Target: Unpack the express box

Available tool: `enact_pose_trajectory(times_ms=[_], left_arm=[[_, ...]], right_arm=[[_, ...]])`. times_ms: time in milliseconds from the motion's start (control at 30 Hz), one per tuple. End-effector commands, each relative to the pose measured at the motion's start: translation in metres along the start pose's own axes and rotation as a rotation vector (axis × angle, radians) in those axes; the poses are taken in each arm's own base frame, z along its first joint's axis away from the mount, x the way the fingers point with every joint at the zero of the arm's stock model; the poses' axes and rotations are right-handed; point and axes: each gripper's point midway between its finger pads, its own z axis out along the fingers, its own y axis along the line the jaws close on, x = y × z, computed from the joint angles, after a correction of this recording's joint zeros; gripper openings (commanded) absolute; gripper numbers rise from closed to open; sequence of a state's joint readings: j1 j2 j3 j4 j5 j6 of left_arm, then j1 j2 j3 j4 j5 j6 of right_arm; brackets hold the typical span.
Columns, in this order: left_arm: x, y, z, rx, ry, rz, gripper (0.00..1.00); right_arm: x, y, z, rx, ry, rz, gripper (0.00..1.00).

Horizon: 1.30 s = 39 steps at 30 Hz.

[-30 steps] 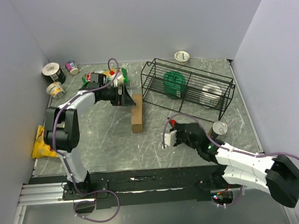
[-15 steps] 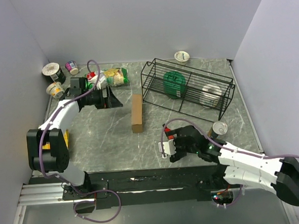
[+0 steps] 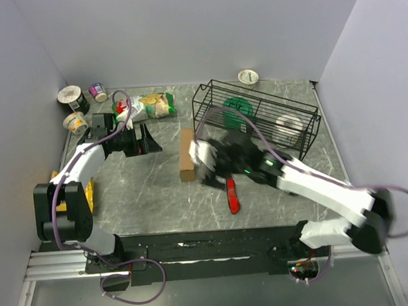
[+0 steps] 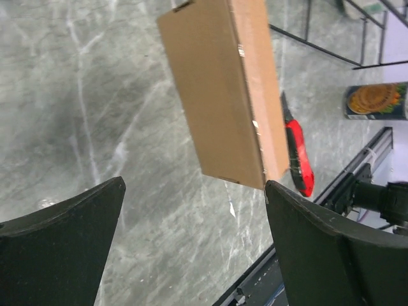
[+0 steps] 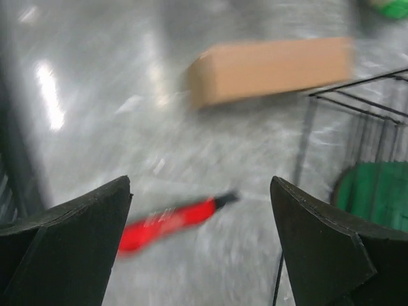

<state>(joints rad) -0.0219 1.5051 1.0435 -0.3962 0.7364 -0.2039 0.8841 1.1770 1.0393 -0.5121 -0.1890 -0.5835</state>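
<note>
Top external view: the box (image 3: 187, 155) is being kept upright on its long edge mid-table, unopened, probably so it can be flanked. The left gripper (image 3: 152, 138) and right gripper (image 3: 201, 160) are being held wide, empty. The red knife (image 3: 231, 195) is lying apart.

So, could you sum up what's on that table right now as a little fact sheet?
Box: brown express box, standing on its long edge mid-table, flaps look shut
Cutter: red cutter lying flat on the table, nearer the arms than the box, not held
Left gripper: open, empty, pointing at the box
Right gripper: open, empty, blurred, close beside the box
Basket: black wire basket behind, green item inside
</note>
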Motion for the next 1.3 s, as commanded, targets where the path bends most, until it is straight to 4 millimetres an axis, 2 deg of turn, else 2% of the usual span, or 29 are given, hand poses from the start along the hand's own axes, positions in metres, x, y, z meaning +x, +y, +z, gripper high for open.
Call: enact_pose_trajectory(times_ms=[0, 33, 67, 100, 133, 167, 200, 233, 300, 333, 467, 633, 733, 1100, 1267], left_arm=[[-0.018, 0.012, -0.002, -0.081, -0.006, 0.033, 0.96], [-0.020, 0.015, -0.003, -0.099, -0.007, 0.037, 0.96], [-0.020, 0.018, -0.003, -0.118, -0.007, 0.036, 0.96], [-0.019, 0.022, -0.002, -0.134, -0.005, 0.030, 0.96], [-0.017, 0.027, -0.001, -0.156, -0.004, 0.020, 0.96], [-0.016, 0.028, -0.001, -0.162, -0.006, 0.005, 0.96], [-0.018, 0.028, -0.001, -0.167, -0.024, 0.009, 0.96], [-0.014, 0.033, -0.001, -0.191, -0.025, -0.002, 0.96], [-0.016, 0.033, -0.008, -0.220, -0.052, -0.011, 0.97], [-0.014, 0.040, -0.012, -0.261, -0.058, -0.027, 0.98], [-0.017, 0.043, -0.037, -0.310, -0.122, -0.114, 0.99], [-0.015, 0.038, -0.046, -0.286, -0.157, -0.125, 0.99], [-0.012, 0.037, -0.048, -0.269, -0.179, -0.147, 0.99], [0.003, 0.040, -0.049, -0.256, -0.161, -0.152, 0.99], [0.000, 0.040, -0.049, -0.258, -0.165, -0.151, 0.99]], right_arm=[[-0.051, -0.086, 0.032, 0.351, -0.081, 0.347, 0.97], [-0.053, -0.094, 0.045, 0.373, -0.071, 0.374, 0.97], [-0.056, -0.103, 0.048, 0.411, -0.067, 0.405, 0.97], [-0.077, -0.118, 0.043, 0.447, -0.108, 0.474, 0.96], [-0.070, -0.121, 0.060, 0.463, -0.061, 0.516, 0.96], [-0.062, -0.125, 0.063, 0.500, -0.007, 0.557, 0.96], [-0.081, -0.134, 0.061, 0.514, -0.053, 0.633, 0.96], [-0.075, -0.135, 0.077, 0.514, -0.020, 0.657, 0.95], [-0.080, -0.139, 0.081, 0.533, -0.011, 0.728, 0.93], [-0.069, -0.137, 0.093, 0.540, 0.034, 0.744, 0.93], [-0.050, -0.127, 0.105, 0.553, 0.103, 0.793, 0.92], [-0.028, -0.100, 0.115, 0.518, 0.189, 0.799, 0.91], [-0.022, -0.091, 0.123, 0.501, 0.213, 0.805, 0.91], [-0.010, -0.088, 0.152, 0.509, 0.252, 0.835, 0.91], [-0.002, -0.094, 0.155, 0.530, 0.267, 0.863, 0.89]])
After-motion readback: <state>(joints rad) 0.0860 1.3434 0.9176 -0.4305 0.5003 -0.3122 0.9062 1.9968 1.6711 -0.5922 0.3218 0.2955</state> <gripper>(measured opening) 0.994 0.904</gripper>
